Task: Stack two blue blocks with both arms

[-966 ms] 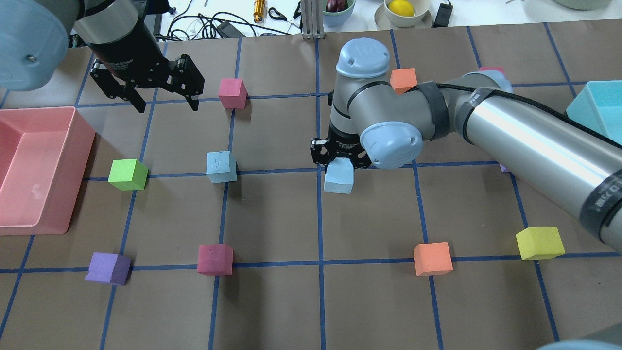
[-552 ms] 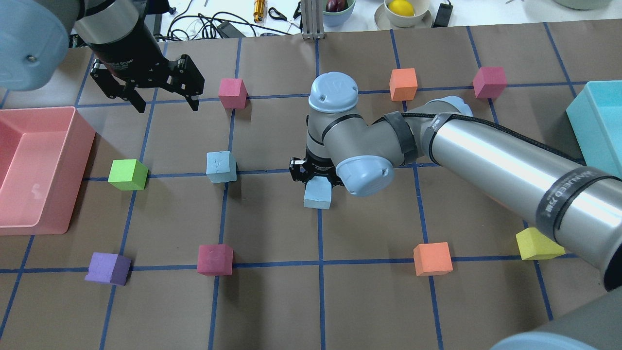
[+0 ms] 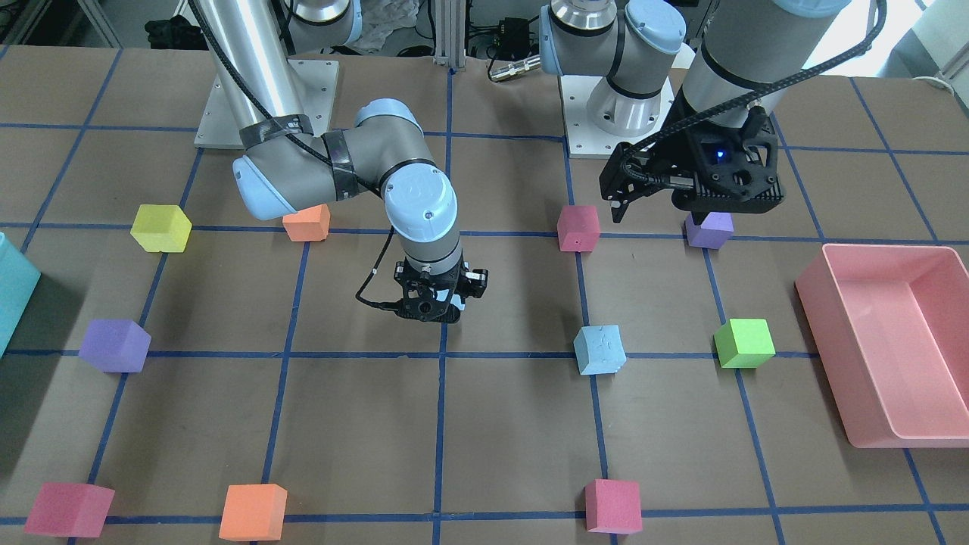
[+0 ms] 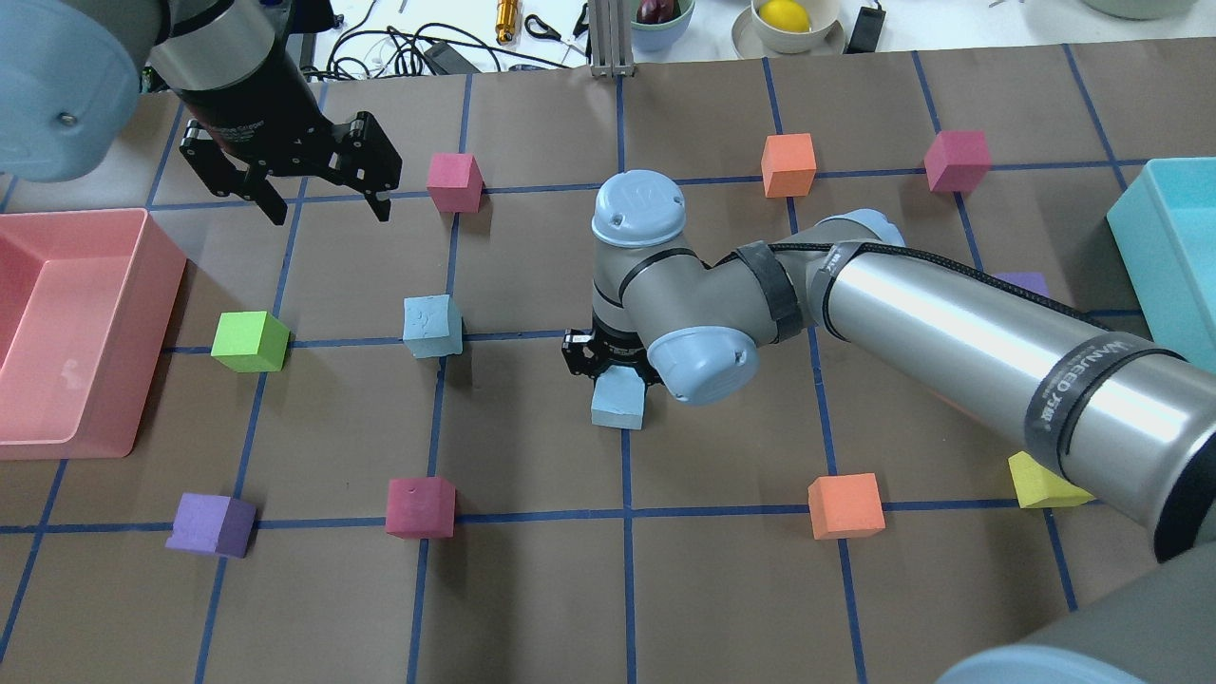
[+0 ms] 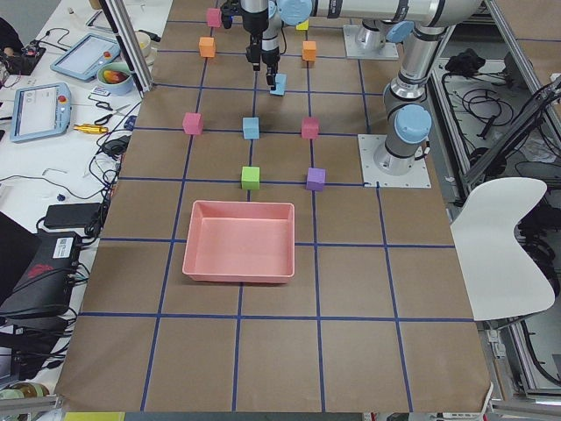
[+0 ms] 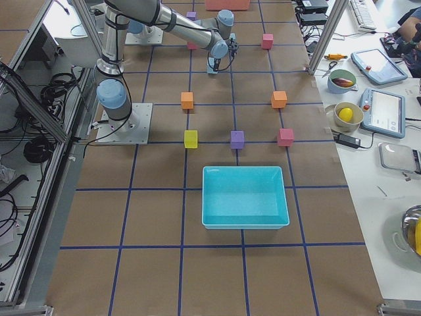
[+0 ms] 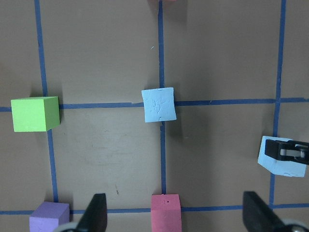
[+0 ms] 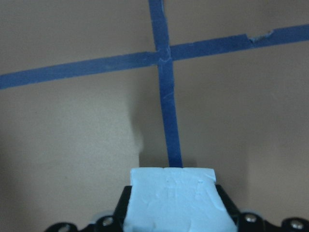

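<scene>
One pale blue block [image 4: 432,326] sits on the table on a blue tape line, left of centre; it also shows in the front view [image 3: 599,350] and the left wrist view [image 7: 159,104]. My right gripper [image 4: 613,359] is shut on the second blue block [image 4: 617,401], held a little above the table near the centre line, to the right of the first block. The held block fills the bottom of the right wrist view [image 8: 174,198]. My left gripper [image 4: 328,211] is open and empty, hovering high at the far left, beyond the resting block.
A pink bin [image 4: 142,285] stands at the left edge and a teal bin [image 4: 1135,214] at the right. A green cube [image 4: 249,340], magenta cubes [image 4: 453,181] [image 4: 420,506], orange cubes [image 4: 788,163] [image 4: 845,505], a purple cube [image 4: 211,524] and a yellow cube [image 4: 1040,480] lie scattered around.
My right arm has carried the held blue block to the left and slightly nearer, toward the resting blue block. My left gripper has stayed in place, open.
</scene>
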